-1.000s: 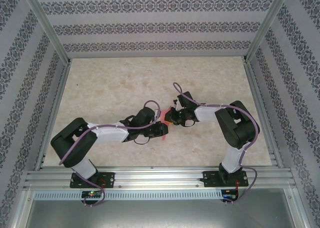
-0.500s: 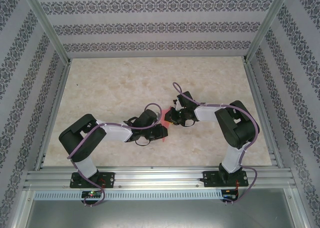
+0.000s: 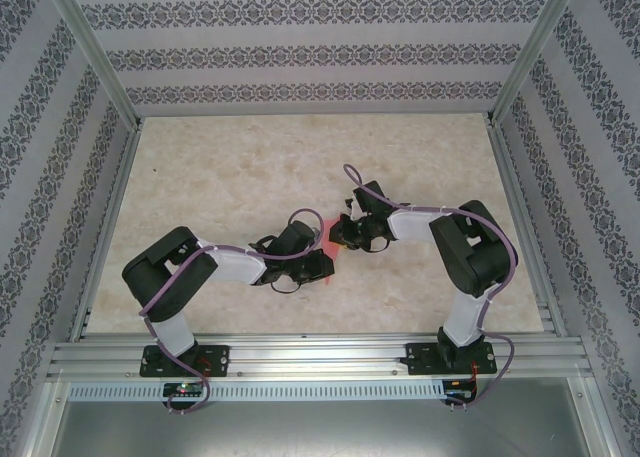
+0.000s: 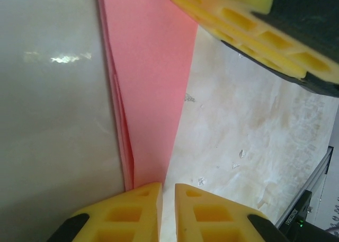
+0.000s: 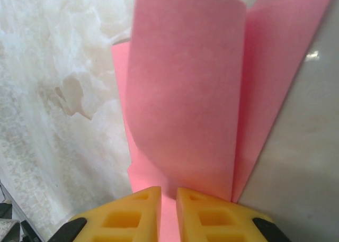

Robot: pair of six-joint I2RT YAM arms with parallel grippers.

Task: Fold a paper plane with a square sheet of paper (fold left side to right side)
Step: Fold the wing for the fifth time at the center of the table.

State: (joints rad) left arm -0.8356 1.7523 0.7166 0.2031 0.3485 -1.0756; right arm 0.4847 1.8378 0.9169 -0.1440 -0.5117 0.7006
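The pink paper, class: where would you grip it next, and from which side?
Probably the lifted flap of the pink paper, at its free left edge in the right wrist view. It curls clear of the table, so a finger could slip under from that side. Opposite is a crease.

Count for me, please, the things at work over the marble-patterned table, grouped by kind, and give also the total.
salmon-pink sheet of thin paper, partly folded: 1
black robot grippers with yellow fingers: 2 (left gripper, right gripper)
total: 3
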